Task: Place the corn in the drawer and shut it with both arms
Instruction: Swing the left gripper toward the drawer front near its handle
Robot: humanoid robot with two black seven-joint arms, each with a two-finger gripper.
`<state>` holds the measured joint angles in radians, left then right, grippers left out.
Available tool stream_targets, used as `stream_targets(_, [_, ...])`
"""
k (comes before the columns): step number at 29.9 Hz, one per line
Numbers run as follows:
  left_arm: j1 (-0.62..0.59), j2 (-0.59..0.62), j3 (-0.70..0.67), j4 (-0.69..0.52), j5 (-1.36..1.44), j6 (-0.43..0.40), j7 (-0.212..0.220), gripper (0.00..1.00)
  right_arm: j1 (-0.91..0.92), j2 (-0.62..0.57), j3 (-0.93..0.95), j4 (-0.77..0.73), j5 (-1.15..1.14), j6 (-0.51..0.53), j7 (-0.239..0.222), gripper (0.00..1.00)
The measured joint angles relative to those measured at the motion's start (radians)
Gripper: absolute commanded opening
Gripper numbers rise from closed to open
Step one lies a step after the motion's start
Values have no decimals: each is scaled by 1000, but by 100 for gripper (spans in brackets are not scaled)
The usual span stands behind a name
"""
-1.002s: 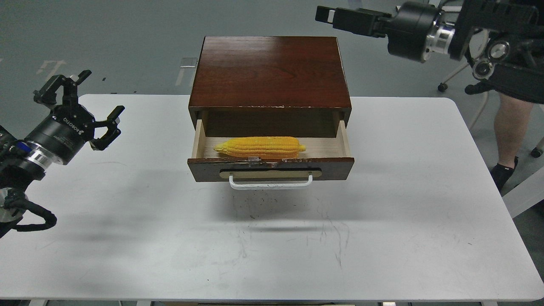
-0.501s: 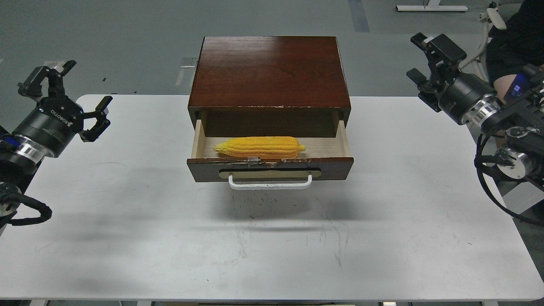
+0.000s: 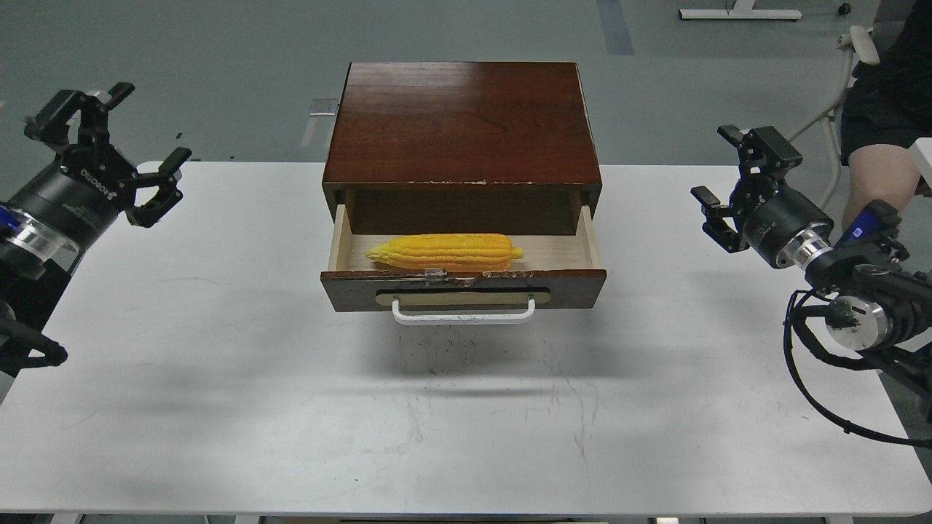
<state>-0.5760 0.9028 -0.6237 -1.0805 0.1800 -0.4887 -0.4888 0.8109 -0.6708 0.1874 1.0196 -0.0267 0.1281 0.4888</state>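
The yellow corn (image 3: 445, 252) lies lengthwise inside the drawer (image 3: 464, 289), which stands pulled out of the dark red-brown cabinet (image 3: 462, 124). The drawer shows pale wood inside, a tan plate and a white bar handle (image 3: 464, 314). My left gripper (image 3: 109, 149) is open and empty, raised above the table's far left edge, well away from the cabinet. My right gripper (image 3: 732, 182) is open and empty, above the table's right side, well to the right of the drawer.
The cabinet stands on a white table (image 3: 451, 422). A person (image 3: 885, 109) sits beyond the table's far right corner. Grey floor lies behind the table.
My right arm has swung down from high at the back right to the table's right side. My left gripper has risen a little. Corn and drawer have not moved.
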Motion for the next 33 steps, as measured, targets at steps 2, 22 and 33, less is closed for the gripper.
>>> stream_targets(2, [-19,33,-3,-44,54,0,0,99,-5,7,1,-2,1,3,0,100])
stream_targets(22, [-64,-41,-158,-628,1096,0,0,50,-12,16,-2,-2,-4,7,0,100])
stream_targets(33, [-44,-122,-57,-667,1216,0,0,0,-30,12,-3,-1,-7,8,0,100])
